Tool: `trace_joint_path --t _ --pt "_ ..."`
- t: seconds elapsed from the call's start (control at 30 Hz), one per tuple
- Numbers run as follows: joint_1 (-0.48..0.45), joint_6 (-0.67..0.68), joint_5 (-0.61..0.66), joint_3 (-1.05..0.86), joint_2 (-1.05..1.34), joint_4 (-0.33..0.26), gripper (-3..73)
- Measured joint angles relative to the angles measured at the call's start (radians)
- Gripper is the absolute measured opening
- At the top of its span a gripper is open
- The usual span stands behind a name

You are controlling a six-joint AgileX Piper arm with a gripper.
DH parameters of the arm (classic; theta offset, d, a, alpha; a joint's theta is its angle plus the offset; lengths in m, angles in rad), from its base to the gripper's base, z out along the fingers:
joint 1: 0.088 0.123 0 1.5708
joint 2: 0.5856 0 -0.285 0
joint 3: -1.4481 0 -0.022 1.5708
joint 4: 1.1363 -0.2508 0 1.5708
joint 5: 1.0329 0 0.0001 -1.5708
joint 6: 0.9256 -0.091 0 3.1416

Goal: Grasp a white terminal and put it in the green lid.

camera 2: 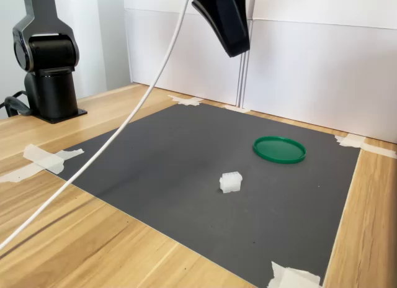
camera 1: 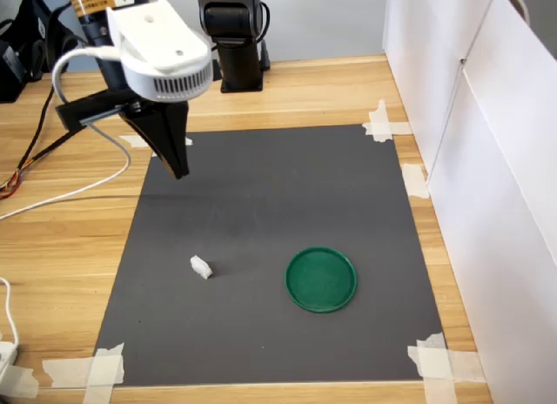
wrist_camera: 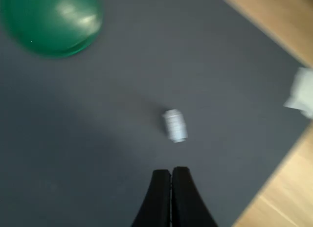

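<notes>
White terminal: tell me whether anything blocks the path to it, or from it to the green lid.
Nothing visible. The gripper hangs closed above bare mat. The white terminal lies alone, and only bare mat separates it from the green lid.

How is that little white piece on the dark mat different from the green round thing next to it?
The white terminal is tiny and blocky with small ridges; the green lid is far wider, flat and round with a raised rim. The terminal stands taller for its footprint, while the lid lies low. In the first exterior view the terminal sits to the left of the lid, apart from it. Both rest on the dark mat, untouched.
</notes>
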Motion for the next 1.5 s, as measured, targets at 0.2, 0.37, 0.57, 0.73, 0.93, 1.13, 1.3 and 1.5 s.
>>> trace_joint_path --t 0.2,0.37,0.57,0.73,0.93,1.13,1.3,1.5 --pt "0.0 0.086 0.058 0.038 -0.061 0.005 -1.0" --pt "0.0 0.098 0.058 0.055 -0.101 0.054 10.1" --pt "0.0 0.106 0.022 0.056 -0.152 0.079 38.8" --pt "0.0 0.137 -0.026 0.056 -0.168 0.078 61.6" --pt "0.007 0.156 -0.022 0.056 -0.174 0.1 68.1" --pt "0.063 0.109 -0.02 0.056 -0.211 0.148 68.0" --pt "0.082 0.056 -0.028 0.056 -0.253 0.156 67.8" --pt "0.082 0.026 -0.076 0.056 -0.304 0.203 67.7"
